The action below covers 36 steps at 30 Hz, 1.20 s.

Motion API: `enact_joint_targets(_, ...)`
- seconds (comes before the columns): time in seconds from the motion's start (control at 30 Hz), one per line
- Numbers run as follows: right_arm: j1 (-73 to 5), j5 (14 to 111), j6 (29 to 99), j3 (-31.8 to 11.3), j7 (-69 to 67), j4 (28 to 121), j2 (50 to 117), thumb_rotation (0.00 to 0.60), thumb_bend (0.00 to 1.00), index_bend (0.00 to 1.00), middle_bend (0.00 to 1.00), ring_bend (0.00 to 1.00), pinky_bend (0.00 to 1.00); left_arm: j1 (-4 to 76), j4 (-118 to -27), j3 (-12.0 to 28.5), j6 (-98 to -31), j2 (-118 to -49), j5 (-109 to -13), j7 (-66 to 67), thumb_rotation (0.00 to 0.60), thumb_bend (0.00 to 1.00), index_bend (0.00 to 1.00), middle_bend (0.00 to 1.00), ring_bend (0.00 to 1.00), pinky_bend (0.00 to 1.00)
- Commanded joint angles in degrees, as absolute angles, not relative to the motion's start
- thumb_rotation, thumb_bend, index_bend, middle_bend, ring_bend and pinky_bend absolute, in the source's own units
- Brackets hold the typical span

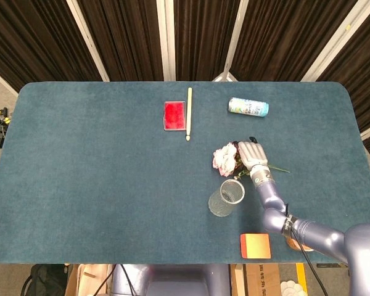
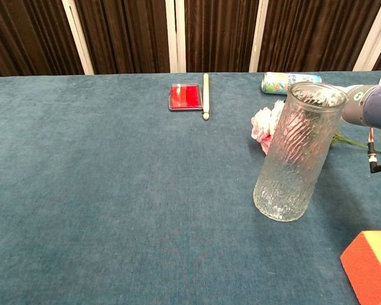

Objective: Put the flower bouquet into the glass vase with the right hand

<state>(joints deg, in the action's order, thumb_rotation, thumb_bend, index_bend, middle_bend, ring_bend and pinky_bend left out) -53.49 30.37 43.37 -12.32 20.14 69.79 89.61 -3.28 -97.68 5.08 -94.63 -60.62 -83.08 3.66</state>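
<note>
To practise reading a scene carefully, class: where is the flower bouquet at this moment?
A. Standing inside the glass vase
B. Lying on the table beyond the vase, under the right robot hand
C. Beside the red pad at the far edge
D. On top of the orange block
B: the flower bouquet lies on the table beyond the empty glass vase, with the right robot hand over its stems.
</note>
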Motion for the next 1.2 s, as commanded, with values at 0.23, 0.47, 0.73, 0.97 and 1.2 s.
enact_joint_targets(0.23,-51.47,35.05,47.59,-15.2,15.36,70.89,89.81,0.6,0.43,0.62,0.49,0.51,0.19,-3.32,-97.74,5.01,-94.63,-60.43,-83.18,3.16,0.6,0.34,0.14,0.0,0.0,0.11)
enact_joint_targets(0.47,-48.75,35.81,44.69,-20.46,6.88,77.38,83.01,0.6,0.43,0.62,0.49,0.51,0.19,-3.35,-97.77,4.96,-94.52,-60.17,-83.15,2.47,0.6,0.34,0.14,0.0,0.0,0.11)
enact_joint_targets(0.73,-39.92,39.76,38.87,-32.66,-13.79,88.82,67.8,0.6,0.43,0.63,0.49,0.51,0.19,-3.44,-97.44,4.9,-94.88,-59.93,-83.78,1.1,0.6,0.34,0.14,0.0,0.0,0.11)
enact_joint_targets(0.97,-31.0,40.95,38.99,-40.91,-26.92,98.08,56.71,0.6,0.43,0.63,0.49,0.51,0.19,-3.81,-96.27,5.2,-96.85,-60.19,-85.27,-1.42,0.6,0.34,0.14,0.0,0.0,0.11)
enact_joint_targets(1.2,-20.14,40.02,37.34,-52.7,-44.46,109.45,46.66,0.6,0.47,0.65,0.49,0.51,0.19,-4.13,-95.31,5.36,-97.94,-60.28,-85.95,-4.01,0.6,0.34,0.14,0.0,0.0,0.08)
